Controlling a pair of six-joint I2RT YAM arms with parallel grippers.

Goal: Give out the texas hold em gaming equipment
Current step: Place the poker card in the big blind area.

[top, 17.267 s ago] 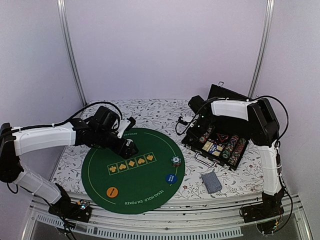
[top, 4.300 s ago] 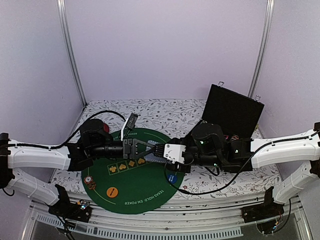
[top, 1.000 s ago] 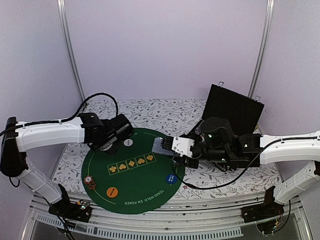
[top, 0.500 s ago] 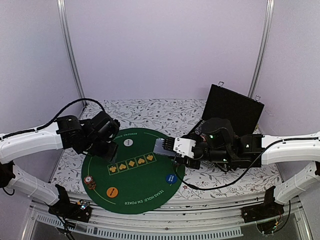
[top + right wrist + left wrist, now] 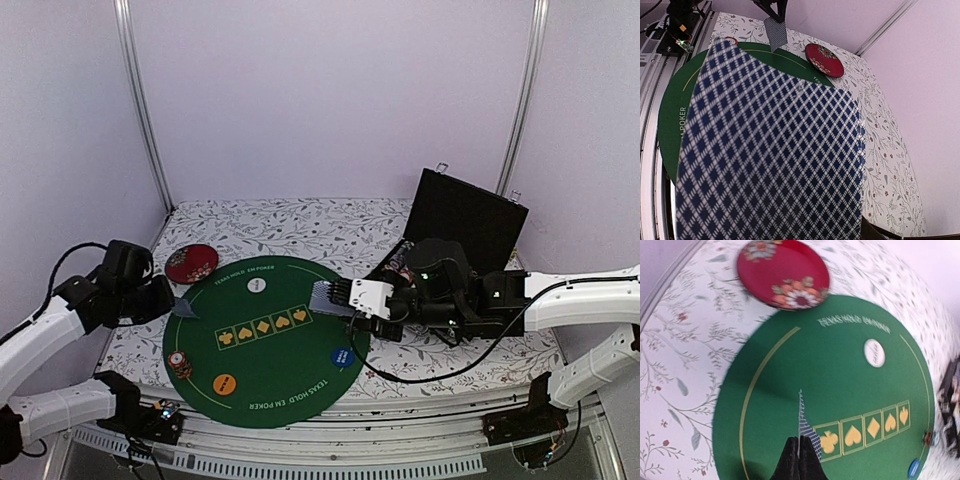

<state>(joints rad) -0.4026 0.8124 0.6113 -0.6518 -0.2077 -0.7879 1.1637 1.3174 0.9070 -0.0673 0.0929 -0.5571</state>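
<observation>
Two arms reach over a round green poker mat (image 5: pixel 280 350) that lies on a table with a flowered cloth (image 5: pixel 300 225).

Your left gripper (image 5: pixel 176 300) hangs at the mat's left rim. Its jaws are pressed together on a single playing card (image 5: pixel 807 432). In the left wrist view this card stands almost edge-on, with only a sliver of its chequered back showing. It is above the mat, close to the club at one end of the printed row of five suit boxes (image 5: pixel 865 426).

Your right gripper (image 5: pixel 346 296) is over the mat's right side, clenched on a pack of playing cards (image 5: pixel 770 160). The pack's blue diamond-patterned back fills most of the right wrist view. The pack and the single card are well apart, on opposite sides of the mat.

On the mat, a white button (image 5: pixel 257 284) lies on the far part, just below the printed lettering. A small stack of striped poker chips (image 5: pixel 179 362) sits at the near left rim. An orange button (image 5: pixel 226 382) lies near it, towards you. A blue button (image 5: pixel 342 355) lies on the right, on the near side of the right gripper.

A dark red flowered disc (image 5: pixel 192 263) rests at the mat's far left rim. An open black case (image 5: pixel 465 215) stands behind the right arm with its lid raised. The arm hides most of its contents.
</observation>
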